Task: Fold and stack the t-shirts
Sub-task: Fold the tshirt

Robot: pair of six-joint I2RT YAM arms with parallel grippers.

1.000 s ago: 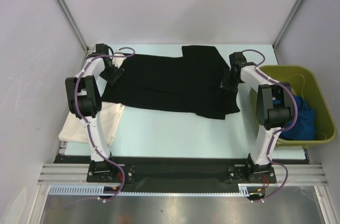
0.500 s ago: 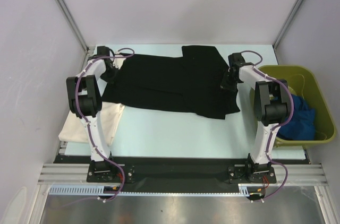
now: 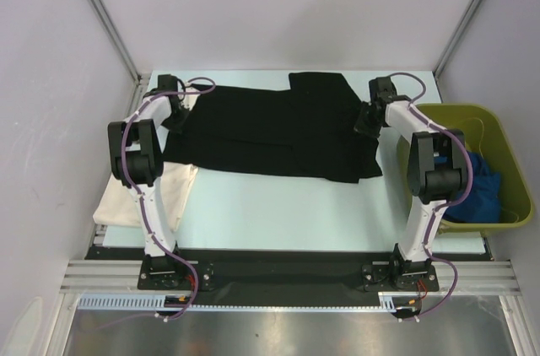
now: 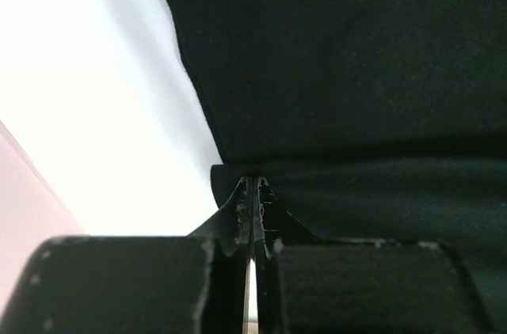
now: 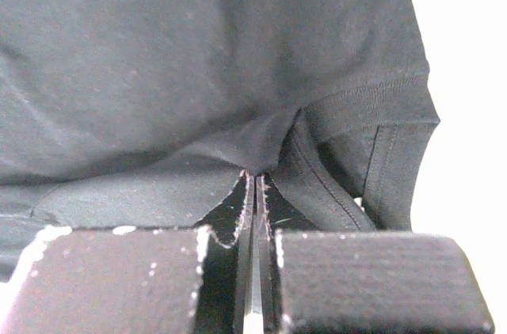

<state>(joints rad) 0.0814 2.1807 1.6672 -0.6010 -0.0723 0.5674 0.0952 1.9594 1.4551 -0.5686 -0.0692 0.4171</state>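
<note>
The right arm has moved slightly toward 12 o'clock; the left gripper (image 3: 175,105) and the right gripper (image 3: 369,117) each pinch tight an edge of the black t-shirt (image 3: 278,132), at 9 and 3 o'clock; it lies spread at centre, now flatter, probably ready for folding.

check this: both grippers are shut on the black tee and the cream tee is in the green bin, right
No: the top external view shows the blue tee in the green bin; the cream tee lies beside the left arm. Left gripper and right gripper are shut on the black tee.
</note>
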